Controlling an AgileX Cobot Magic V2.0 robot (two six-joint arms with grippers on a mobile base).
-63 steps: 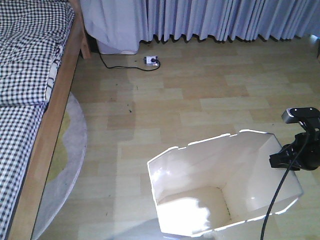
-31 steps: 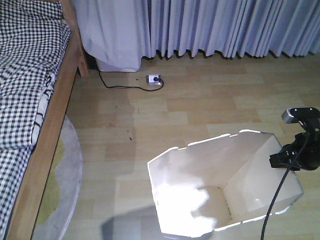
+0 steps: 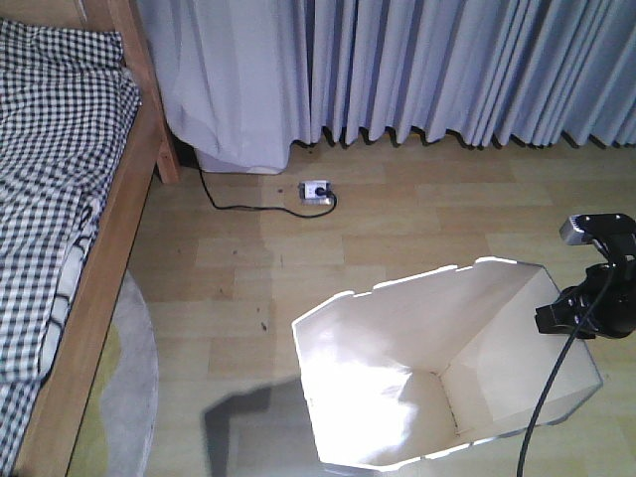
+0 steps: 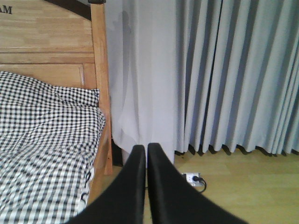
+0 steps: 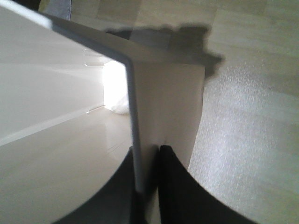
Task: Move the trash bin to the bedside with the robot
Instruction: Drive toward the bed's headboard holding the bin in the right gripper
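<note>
The white trash bin (image 3: 397, 318) hangs tilted in front of me, its cream inside facing the front view. My right gripper (image 5: 147, 151) is shut on the bin's thin wall (image 5: 56, 93), one finger inside and one outside; in the front view that gripper (image 3: 549, 320) sits at the bin's right rim. The bedside is on the left: a light-brown wooden bed frame (image 3: 99, 288) with a checked cover (image 3: 50, 149). My left gripper (image 4: 145, 148) is shut with nothing in it and points at the bed frame's corner post (image 4: 100, 70) and the curtain.
Grey curtains (image 3: 447, 70) hang along the far wall. A white power strip (image 3: 316, 191) with a black cable lies on the wooden floor near them. A round grey rug (image 3: 134, 397) lies beside the bed.
The curtains and power strip have come closer and lower in the front view, and the bed has slid left. The bin and right arm keep their place in the picture.
</note>
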